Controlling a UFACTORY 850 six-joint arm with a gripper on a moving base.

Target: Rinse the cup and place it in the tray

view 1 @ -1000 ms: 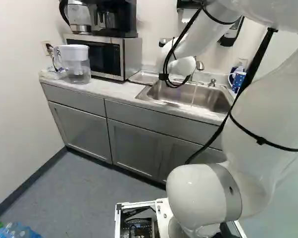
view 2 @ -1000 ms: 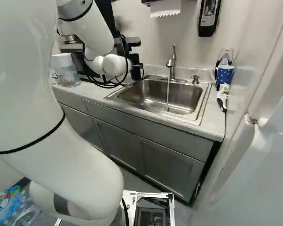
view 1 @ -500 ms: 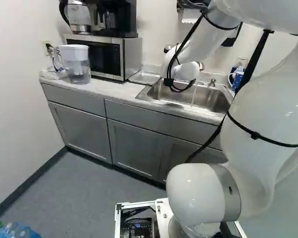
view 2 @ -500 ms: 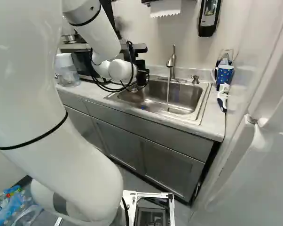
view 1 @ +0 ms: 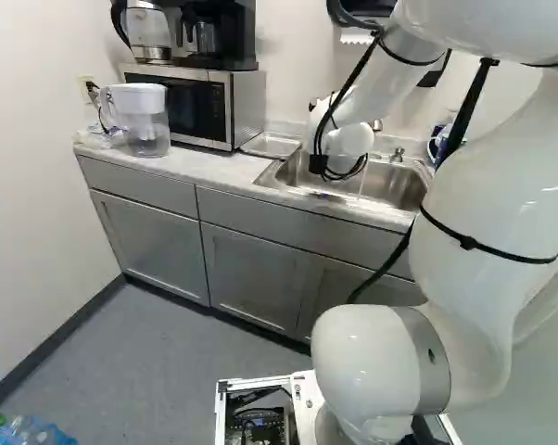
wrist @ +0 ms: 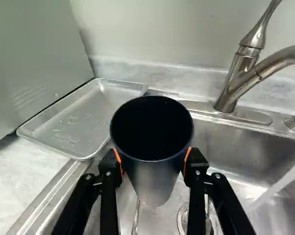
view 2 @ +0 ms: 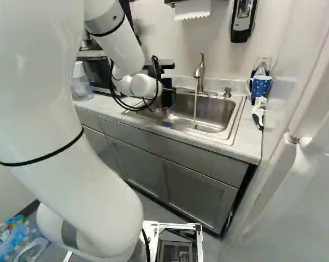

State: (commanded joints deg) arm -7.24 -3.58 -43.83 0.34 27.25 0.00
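With my gripper clenched on the cup over the sink, the tray lay at ten o'clock, twelve being straight ahead. Swinging across too low could have snagged the base on its rim; smooth, possibly wet sides risked slipping. Any water inside might have spilled.
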